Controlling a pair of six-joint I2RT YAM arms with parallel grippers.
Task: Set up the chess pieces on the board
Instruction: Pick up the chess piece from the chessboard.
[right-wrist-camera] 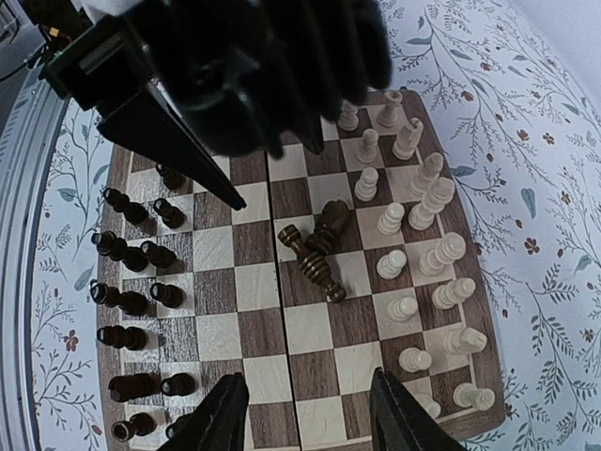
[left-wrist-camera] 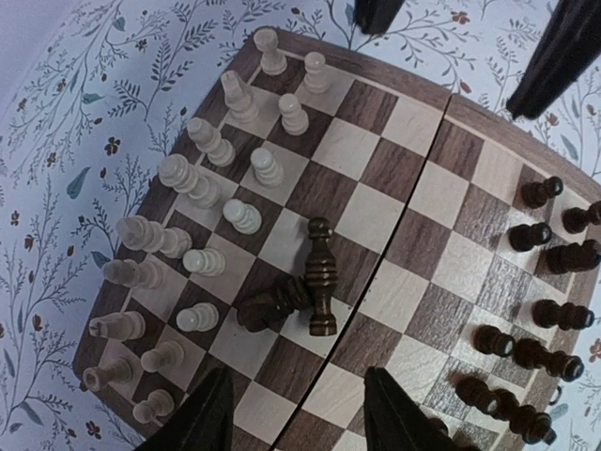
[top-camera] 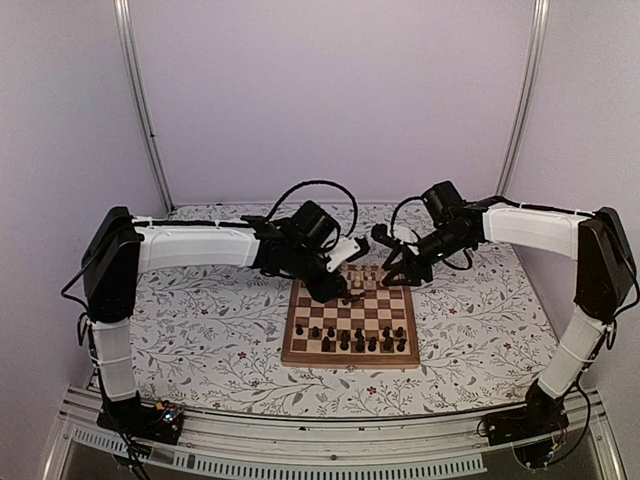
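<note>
- The board [top-camera: 350, 362] is sitting mid-table [top-camera: 200, 320], its seam [right-wrist-camera: 280, 329] running left to right between the two camps.
- The pale pieces [left-wrist-camera: 202, 188] are standing in two rows along the far edge, and the dark pieces [top-camera: 350, 341] are standing in two rows along the near edge.
- Two more dark ones are lying flat on the pale half, in front of the pale rows.
- The long piece [left-wrist-camera: 320, 277] is lying at a slant to the seam. Its base is just beside the seam and its knob is pointing toward the robot's right and the pale rows.
- The short piece [left-wrist-camera: 272, 303] is lying crosswise, one end touching the long piece's middle.
- The left gripper [left-wrist-camera: 297, 376] is hovering above the board close to that pair, fingers parted and gripping nothing.
- The right gripper [right-wrist-camera: 308, 376] is hanging over the board's right part, fingers spread with nothing between them.
- In the right wrist view, the left gripper's black body is crowding the top and hiding some squares beyond the fallen pair.
</note>
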